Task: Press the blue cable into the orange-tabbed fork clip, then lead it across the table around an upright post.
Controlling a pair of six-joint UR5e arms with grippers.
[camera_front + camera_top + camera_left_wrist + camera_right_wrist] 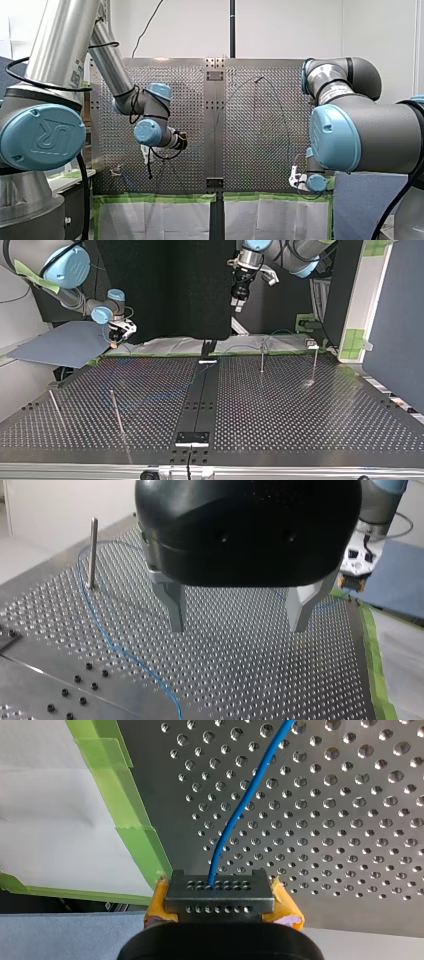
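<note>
The blue cable [250,795] runs over the perforated desk [350,820] straight into my right jaws. They are closed on it between their yellow pads [287,912], at the near right edge of the desk in the front view, just beside the green tape [135,835]. In the left wrist view the cable lies slack and curves close past the foot of an upright post [92,550]; I cannot tell whether it touches. My left jaws hang above the desk, their metal fingers [172,605] wide and empty, with the cable off to one side.

I judge that seating the cable in the clip comes first. To do it well I should hold firm with the right, draw the slack out gently, then straddle the cable with the left and press straight down, so it drops between the prongs instead of riding over them. I cannot pick out the clip with certainty. No container shows.
</note>
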